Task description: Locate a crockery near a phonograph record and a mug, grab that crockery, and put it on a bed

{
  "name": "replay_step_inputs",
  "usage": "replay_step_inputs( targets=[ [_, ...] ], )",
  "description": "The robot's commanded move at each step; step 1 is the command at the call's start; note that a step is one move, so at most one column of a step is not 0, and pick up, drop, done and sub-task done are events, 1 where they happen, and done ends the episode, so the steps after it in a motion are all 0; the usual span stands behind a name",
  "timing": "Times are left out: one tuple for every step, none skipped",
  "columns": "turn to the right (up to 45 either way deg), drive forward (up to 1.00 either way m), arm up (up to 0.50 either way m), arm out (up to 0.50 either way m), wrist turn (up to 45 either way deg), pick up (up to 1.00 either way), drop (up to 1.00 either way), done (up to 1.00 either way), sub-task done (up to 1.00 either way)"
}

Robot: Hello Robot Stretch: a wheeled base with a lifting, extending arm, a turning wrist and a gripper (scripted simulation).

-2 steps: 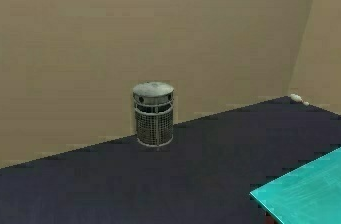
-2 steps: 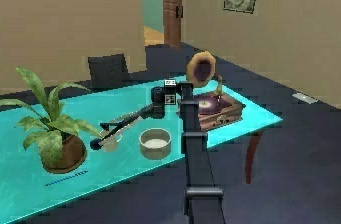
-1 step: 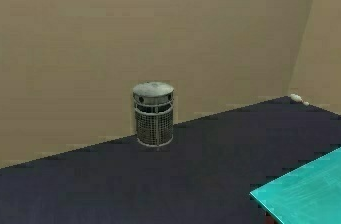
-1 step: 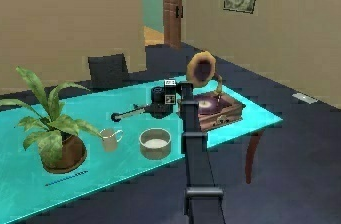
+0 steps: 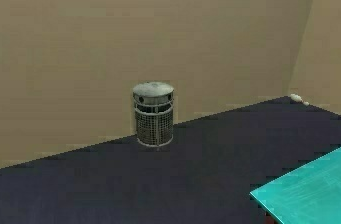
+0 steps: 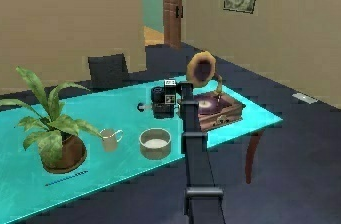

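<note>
Arm side view, gripper [image 6: 158,98] over teal table [image 6: 8,172], cannot tell grasp; dark floor [image 6: 313,150] beyond.

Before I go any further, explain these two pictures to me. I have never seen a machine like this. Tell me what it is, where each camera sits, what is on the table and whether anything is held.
This is a wheeled robot with one reaching arm that ends in a two-finger gripper. The forward view comes from a camera looking ahead and somewhat down. It shows a mesh waste bin by the wall and a corner of the turquoise table. The arm side view looks out sideways from the robot's body. There the dark bar is the arm, and the gripper sits at its far end, seen against the tabletop. On the table stand a potted plant, a pale mug, a bowl and a horn gramophone. I cannot tell whether the gripper holds anything, because things stand on the table around it.
</note>
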Motion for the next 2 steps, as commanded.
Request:
replay_step_inputs(
  targets=[
    [0.0, 0.0, -0.3, 0.0, 0.0, 0.0, 0.0, 0.0, 0.0],
    [0.0, 0.0, 0.0, 0.0, 0.0, 1.0, 0.0, 0.0, 0.0]
  ],
)
